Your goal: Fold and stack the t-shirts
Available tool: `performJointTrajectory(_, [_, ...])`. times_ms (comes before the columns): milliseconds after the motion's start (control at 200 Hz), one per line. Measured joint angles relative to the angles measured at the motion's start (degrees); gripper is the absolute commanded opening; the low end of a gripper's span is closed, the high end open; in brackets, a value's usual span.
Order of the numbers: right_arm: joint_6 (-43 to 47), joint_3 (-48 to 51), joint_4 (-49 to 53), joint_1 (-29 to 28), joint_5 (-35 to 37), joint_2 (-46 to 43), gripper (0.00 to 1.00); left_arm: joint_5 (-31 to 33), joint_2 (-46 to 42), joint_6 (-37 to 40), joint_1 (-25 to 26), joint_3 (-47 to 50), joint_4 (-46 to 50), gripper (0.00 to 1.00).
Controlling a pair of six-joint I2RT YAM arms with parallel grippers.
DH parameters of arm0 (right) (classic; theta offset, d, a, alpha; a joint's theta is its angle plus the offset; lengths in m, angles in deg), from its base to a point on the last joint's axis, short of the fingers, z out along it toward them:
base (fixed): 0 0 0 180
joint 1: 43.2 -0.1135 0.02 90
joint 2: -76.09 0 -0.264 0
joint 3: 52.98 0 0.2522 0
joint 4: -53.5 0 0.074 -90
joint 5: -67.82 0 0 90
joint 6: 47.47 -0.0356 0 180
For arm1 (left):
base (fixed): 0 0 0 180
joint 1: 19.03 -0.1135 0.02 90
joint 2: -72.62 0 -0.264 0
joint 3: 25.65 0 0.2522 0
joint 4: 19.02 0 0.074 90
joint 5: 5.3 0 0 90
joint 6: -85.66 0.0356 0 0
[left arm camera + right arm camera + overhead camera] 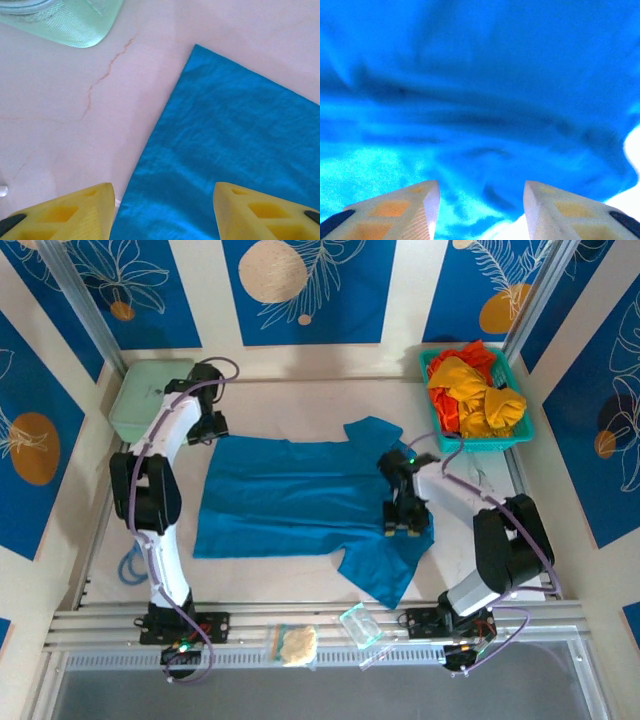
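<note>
From above, teal-blue t-shirt [300, 500] lying spread flat on table [300, 400], yellow and red t-shirts [470, 390] sitting heaped in mesh basket [530, 432] far right, left wrist view, left gripper [164, 210] hovering with fingers apart over a corner of teal-blue t-shirt [225, 150], right wrist view, right gripper [481, 210] hanging parted and empty above teal-blue t-shirt [480, 100]

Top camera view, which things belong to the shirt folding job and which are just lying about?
Job: blue t-shirt, spread out; yellow shirt and red shirt, bunched in the teal basket.
Lying about: pale green case, teal basket, clear plastic piece, pale lump.
</note>
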Motion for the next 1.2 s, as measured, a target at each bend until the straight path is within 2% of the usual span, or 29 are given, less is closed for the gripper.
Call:
performJointTrajectory(130, [-5.2, -0.1, 0.2, -6.8, -1.8, 1.7, 0.49, -1.5, -0.2, 0.0, -0.2, 2.0, -1.2, 0.56])
performJointTrajectory(340, [-9.0, -1.2, -3.4, -7.9, -2.9, 10.1, 0.42, -2.8, -3.1, 0.0, -0.2, 7.9, -2.3, 0.56])
performJointTrajectory(390, [-9.3, -1.7, -3.2, -7.9, -3.1, 10.6, 0.35, -2.8, -4.2, 0.0, -0.2, 8.9, -2.4, 0.56])
performJointTrajectory(480, [-10.4, -1.7, -3.5, -7.9, -3.6, 10.6, 0.15, -3.0, -6.3, 0.0, -0.2, 10.6, -2.8, 0.56])
performJointTrajectory(565, [-10.4, -1.9, -3.0, -8.1, -3.0, 10.6, 0.0, -3.2, -7.7, 0.0, -0.2, 11.4, -3.1, 0.56])
performJointTrajectory(1011, [-5.7, -12.5, 0.7, -7.5, 5.8, 12.3, 0.0, -2.8, -8.7, 0.0, -0.2, 11.5, -3.6, 0.56])
performJointTrajectory(1086, [-5.2, -12.9, 0.7, -7.4, 6.1, 13.6, 0.12, -2.5, -8.7, 0.0, -0.2, 11.5, -3.7, 0.57])
performJointTrajectory(1196, [-4.7, -12.9, 0.6, -7.4, 6.2, 15.7, 0.26, -2.1, -8.3, 0.1, -0.2, 11.5, -3.9, 0.65])
